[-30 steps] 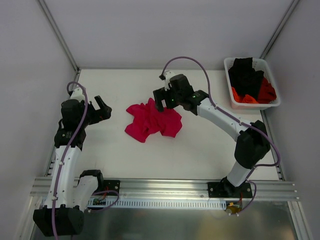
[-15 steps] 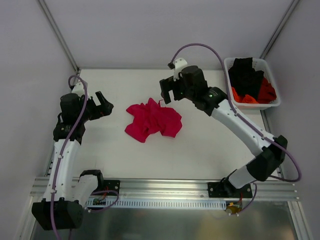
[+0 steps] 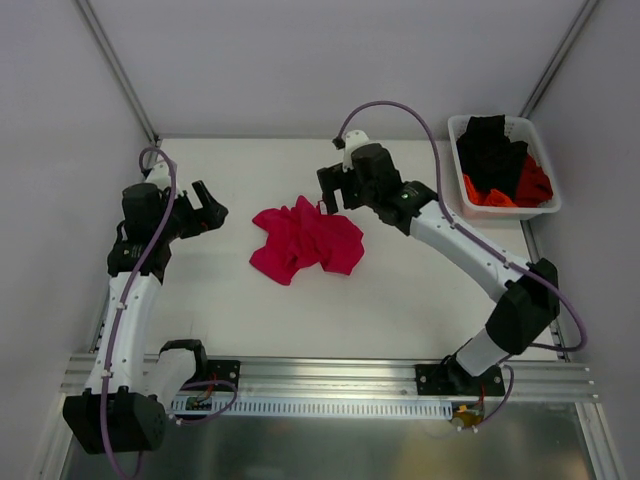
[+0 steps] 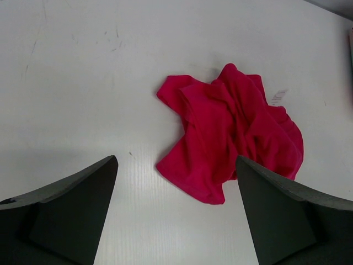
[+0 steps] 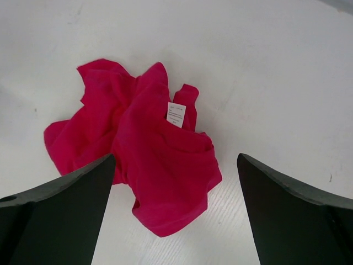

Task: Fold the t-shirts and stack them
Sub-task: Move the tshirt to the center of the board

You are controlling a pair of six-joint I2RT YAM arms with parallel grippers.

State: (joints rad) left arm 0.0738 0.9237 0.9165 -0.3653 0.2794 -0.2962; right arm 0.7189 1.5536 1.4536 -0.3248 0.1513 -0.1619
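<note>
1. Top external view: the crimson-pink t-shirt (image 3: 305,240) lies in a crumpled heap near the middle of the desk (image 3: 400,290), with no fold made in it yet.
2. The left end effector (image 3: 210,207) hovers to the left of the heap, apart from it. Its jaws are spread wide and grasp nothing.
3. The right end effector (image 3: 333,196) hangs just beyond the heap's far right edge. It is also released, and its wrist view shows only cloth and bare desk between the fingers.
4. A black t-shirt (image 3: 490,150) and an orange-red t-shirt (image 3: 530,185) sit bundled in the white basket (image 3: 505,211) at the far right corner, well apart from both arms.
5. Judged step: the very start of the first fold. The shirt has to be spread flat before anything can be folded or stacked, so most of the task remains.
6. The right wrist view shows a white care label (image 5: 176,114) near the top of the heap, which probably marks the neckline.
7. The next move likely calls for each end effector to descend onto a separate outer edge of the cloth. Each should pinch a single layer, then the two should pull apart to open the shirt out.
8. Risk: a pinch through several bunched layers would drag the heap along rather than unfold it.
</note>
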